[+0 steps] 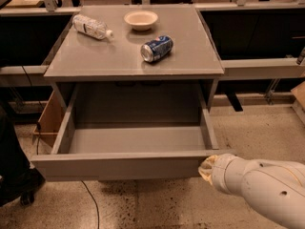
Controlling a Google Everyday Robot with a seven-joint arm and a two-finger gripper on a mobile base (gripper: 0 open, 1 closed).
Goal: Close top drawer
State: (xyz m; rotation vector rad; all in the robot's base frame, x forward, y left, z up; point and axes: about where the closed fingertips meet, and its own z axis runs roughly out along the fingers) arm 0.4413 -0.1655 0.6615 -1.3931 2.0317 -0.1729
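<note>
Top drawer [124,165]: pulled far out of the grey cabinet [119,63], towards the camera. We see its whole interior: a flat grey floor, two side walls, a back wall in shadow. Nothing lies inside it. Its plain front panel runs across the lower part of the view, level and square to the cabinet.

Gripper [208,168]: low right in the view, at the right end of the drawer front, against the outer face of the panel. We see only a yellowish tip emerging from the white arm [262,187], which enters from the bottom right corner. We record the tip as at or just beside the panel; actual contact is not confirmed. It is closed; whether it is grasping anything, we cannot tell.

Cabinet top, three items:
- clear plastic bottle [91,26], lying on its side at the back left, cap pointing right;
- pale bowl [141,19], upright at the back centre, near the bottle's cap end but apart from it;
- blue can [157,48], on its side, nearer the front than the bowl, its end facing front left.

A brown board [50,120] stands just left of the cabinet. A thin dark cable [90,199] runs over the speckled floor [157,206] below the drawer.
</note>
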